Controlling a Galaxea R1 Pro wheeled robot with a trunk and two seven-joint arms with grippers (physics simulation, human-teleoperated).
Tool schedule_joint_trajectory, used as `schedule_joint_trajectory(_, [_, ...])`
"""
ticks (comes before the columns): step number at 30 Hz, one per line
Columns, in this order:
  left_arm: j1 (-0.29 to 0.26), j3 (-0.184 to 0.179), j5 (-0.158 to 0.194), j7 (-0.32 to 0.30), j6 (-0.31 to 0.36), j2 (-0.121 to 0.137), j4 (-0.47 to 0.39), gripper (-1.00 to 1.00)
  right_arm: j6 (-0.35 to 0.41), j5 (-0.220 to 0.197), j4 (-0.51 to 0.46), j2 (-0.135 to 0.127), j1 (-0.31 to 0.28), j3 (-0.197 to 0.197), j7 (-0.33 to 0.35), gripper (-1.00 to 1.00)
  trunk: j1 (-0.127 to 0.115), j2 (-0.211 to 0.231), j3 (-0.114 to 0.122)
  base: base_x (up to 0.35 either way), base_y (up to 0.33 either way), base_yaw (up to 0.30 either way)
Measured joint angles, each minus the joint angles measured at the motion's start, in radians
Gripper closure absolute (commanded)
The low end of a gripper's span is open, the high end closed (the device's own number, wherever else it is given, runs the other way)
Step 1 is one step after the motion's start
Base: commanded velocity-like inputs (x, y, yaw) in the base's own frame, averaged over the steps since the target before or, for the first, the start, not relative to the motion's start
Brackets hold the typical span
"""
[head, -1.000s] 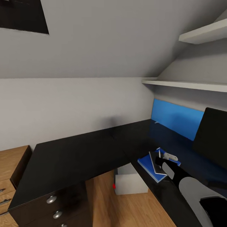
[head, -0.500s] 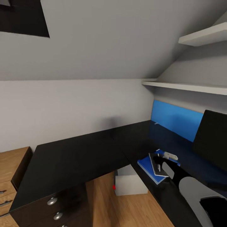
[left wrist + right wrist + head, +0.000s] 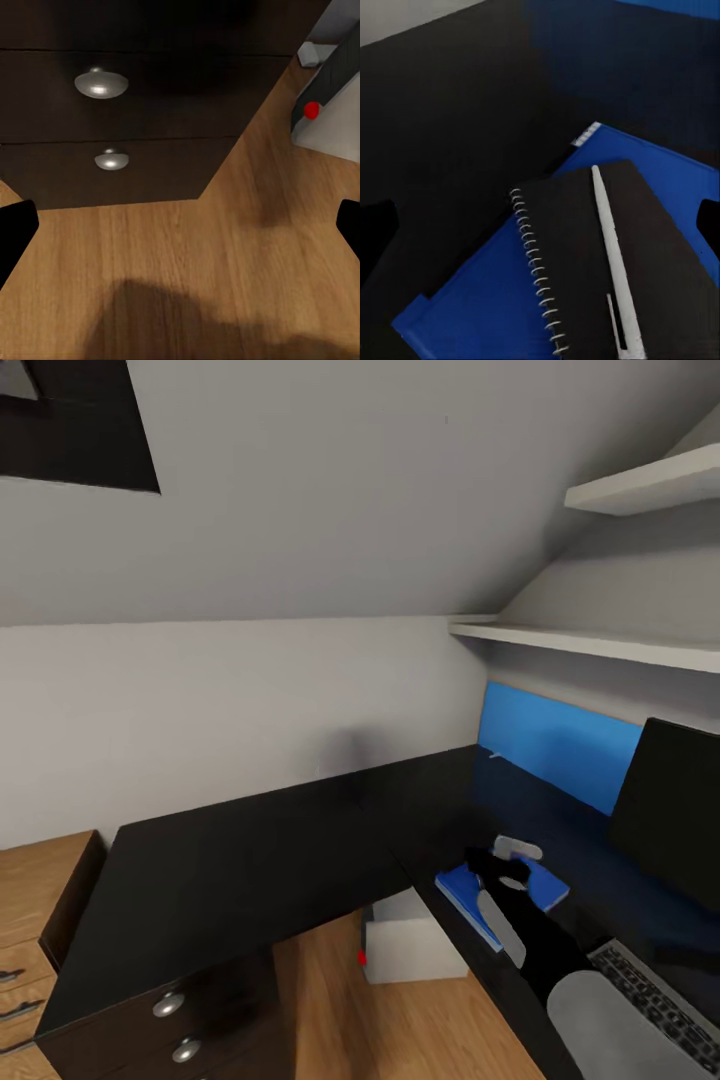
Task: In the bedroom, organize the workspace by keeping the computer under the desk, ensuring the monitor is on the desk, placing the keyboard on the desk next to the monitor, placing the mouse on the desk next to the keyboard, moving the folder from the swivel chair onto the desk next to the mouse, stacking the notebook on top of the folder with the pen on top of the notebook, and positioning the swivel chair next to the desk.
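Head view: black L-shaped counter [image 3: 230, 860] along the grey sloped wall. Blue folder [image 3: 462, 892] flat on the counter, near the front edge, partly hidden by the right arm. Right end effector [image 3: 508, 857] above the folder; opening impossible to judge here. Monitor [image 3: 672, 810] upright on the counter just beyond the folder, keyboard [image 3: 655, 1000] flat on the counter in front of the monitor. Computer [image 3: 412, 940] on the wood floor under the counter, red light on its side.

Left wrist view: left end effector [image 3: 180, 225] spread wide, empty, over the plank floor [image 3: 187, 255]. Drawer unit [image 3: 120, 112] of the counter close by, two silver knobs visible; computer [image 3: 334, 120] beside the drawer unit.

Right wrist view: right end effector [image 3: 540, 225] spread wide, holding nothing. Spiral-bound notebook [image 3: 607, 262] lying on the folder [image 3: 472, 300], pale pen [image 3: 611, 255] lying on the notebook, all resting on the counter [image 3: 450, 112].
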Motion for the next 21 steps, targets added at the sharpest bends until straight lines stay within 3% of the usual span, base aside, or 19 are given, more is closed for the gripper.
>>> schedule_joint_trajectory(2, [0.000,0.000,0.000,0.000,0.000,0.000,0.000,-1.00,0.000,0.016,-0.052,0.031,0.034,0.046,-0.044,-1.00,-0.008,0.014,0.006,0.000,0.000,0.000])
schedule_joint_trajectory(7, [-0.001,0.000,0.000,0.000,0.000,0.000,0.001,-1.00,0.000,0.025,-0.083,0.095,0.057,0.162,-0.092,-1.00,-0.027,0.049,0.022,0.000,0.000,0.000])
schedule_joint_trajectory(13, [0.000,0.000,0.000,0.001,0.000,0.000,0.001,-1.00,-0.004,0.023,-0.090,0.119,0.063,0.187,-0.107,-1.00,-0.050,0.091,0.041,-0.017,0.000,0.000])
schedule_joint_trajectory(20, [0.000,0.003,0.002,0.006,0.000,0.003,0.002,-1.00,-0.007,0.025,-0.090,0.140,0.065,0.189,-0.114,-1.00,-0.076,0.140,0.063,-0.276,0.000,0.094])
schedule_joint_trajectory(21, [0.000,0.003,0.003,0.052,0.001,0.003,0.043,-1.00,-0.008,0.026,-0.090,0.148,0.065,0.208,-0.132,-1.00,-0.080,0.147,0.067,-0.337,0.000,0.272])
